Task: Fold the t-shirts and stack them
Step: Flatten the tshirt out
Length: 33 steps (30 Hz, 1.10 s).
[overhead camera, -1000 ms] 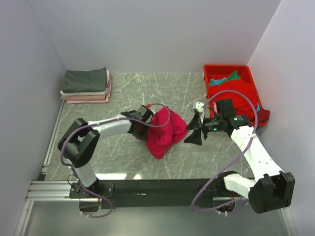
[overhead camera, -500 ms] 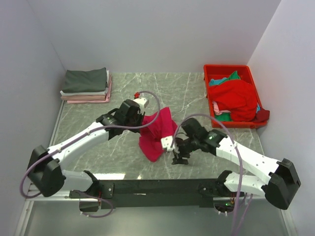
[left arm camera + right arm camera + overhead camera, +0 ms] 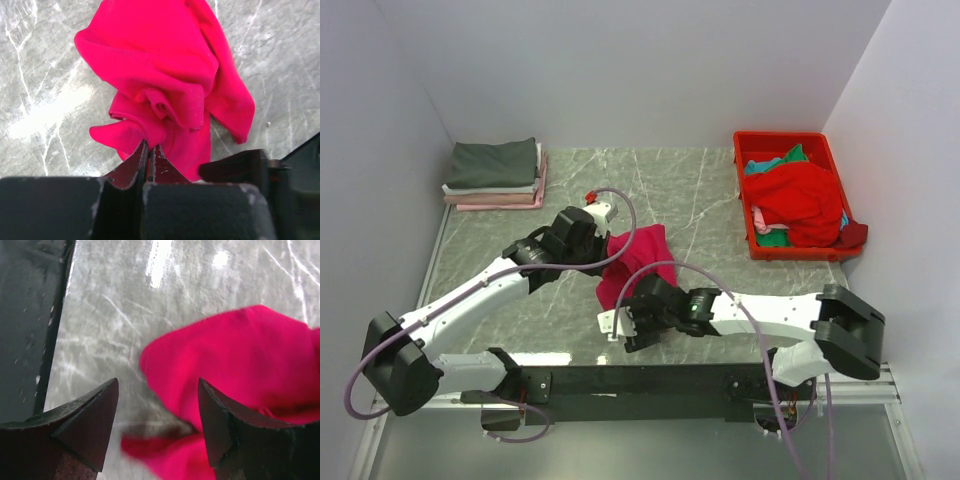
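A crimson-pink t-shirt (image 3: 638,260) lies bunched in the middle of the table. It also shows in the left wrist view (image 3: 165,65) and the right wrist view (image 3: 240,355). My left gripper (image 3: 603,243) is shut on the shirt's far left edge, with cloth pinched between the tips (image 3: 148,147). My right gripper (image 3: 620,325) is open and low at the shirt's near end. Its jaws stand wide apart (image 3: 157,385) with a cloth edge just ahead of them. A folded stack of t-shirts (image 3: 495,172) has a dark grey one on top.
A red plastic bin (image 3: 785,137) at the back right holds a red t-shirt (image 3: 800,200) and a teal-green one (image 3: 775,160). The black base rail (image 3: 620,380) runs along the near table edge, close behind my right gripper. Walls close in the left, back and right.
My right arm has swung from the right side across to the near edge of the shirt and lowered. My left gripper has shifted slightly back and left, and the held shirt has drawn narrower.
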Tool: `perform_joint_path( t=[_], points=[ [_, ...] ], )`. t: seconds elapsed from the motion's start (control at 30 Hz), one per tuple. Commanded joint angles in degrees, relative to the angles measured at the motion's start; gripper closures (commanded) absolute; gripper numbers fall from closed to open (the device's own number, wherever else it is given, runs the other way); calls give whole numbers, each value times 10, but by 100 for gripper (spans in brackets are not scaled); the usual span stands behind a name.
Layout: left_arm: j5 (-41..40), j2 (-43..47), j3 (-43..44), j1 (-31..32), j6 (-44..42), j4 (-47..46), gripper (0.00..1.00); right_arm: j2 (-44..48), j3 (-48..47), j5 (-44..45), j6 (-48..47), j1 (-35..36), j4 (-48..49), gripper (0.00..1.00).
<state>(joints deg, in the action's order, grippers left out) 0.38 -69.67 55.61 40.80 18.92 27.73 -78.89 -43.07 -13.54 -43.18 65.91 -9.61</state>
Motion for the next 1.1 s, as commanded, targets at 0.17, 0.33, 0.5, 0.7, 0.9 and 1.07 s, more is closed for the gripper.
perform_joint_path(
  t=[0.17, 0.33, 0.5, 0.7, 0.9, 1.07],
  points=[
    [18, 37, 3, 1, 9, -20, 100, -73, -42, 70, 60, 32, 94, 35],
    [3, 56, -13, 0, 9, -21, 100, -101, -68, 107, 89, 34, 74, 64],
    [-25, 83, -31, -5, 10, -21, 99, -22, -55, 63, 93, 20, 25, 90],
    [-49, 127, -31, -11, 8, -13, 100, 106, -68, -24, 87, -61, -61, 100],
    [-35, 148, -32, -14, 7, -23, 100, 80, -101, -127, 42, -43, -159, 67],
    [-20, 139, -34, -13, 11, -21, 100, -6, -75, 15, 31, 49, -74, 44]
  ],
)
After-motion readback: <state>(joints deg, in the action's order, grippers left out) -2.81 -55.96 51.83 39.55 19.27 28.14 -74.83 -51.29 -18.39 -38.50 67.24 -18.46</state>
